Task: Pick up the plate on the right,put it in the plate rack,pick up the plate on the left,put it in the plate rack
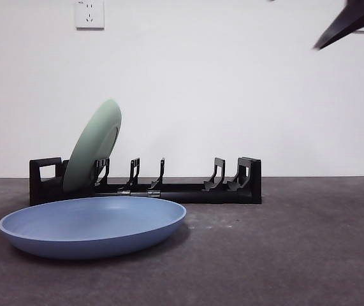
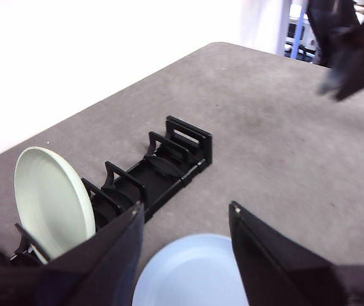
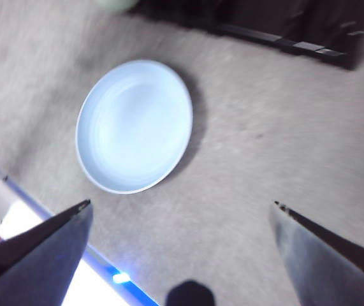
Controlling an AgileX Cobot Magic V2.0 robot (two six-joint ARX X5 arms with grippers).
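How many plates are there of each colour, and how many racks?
Green plate: 1, standing in the plate rack
Blue plate: 1, lying flat on the table in front of the rack
Plate rack: 1, black
Total: 3 things

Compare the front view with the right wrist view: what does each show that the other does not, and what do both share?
Only the front view shows the green plate standing tilted in the rack's left end, the whole row of dividers, and a wall socket.

Only the right wrist view shows the empty gap between the right hand's open fingers, and the blue plate's full round outline from above.

Both show the blue plate lying flat on the table in front of the rack, and part of the right hand.
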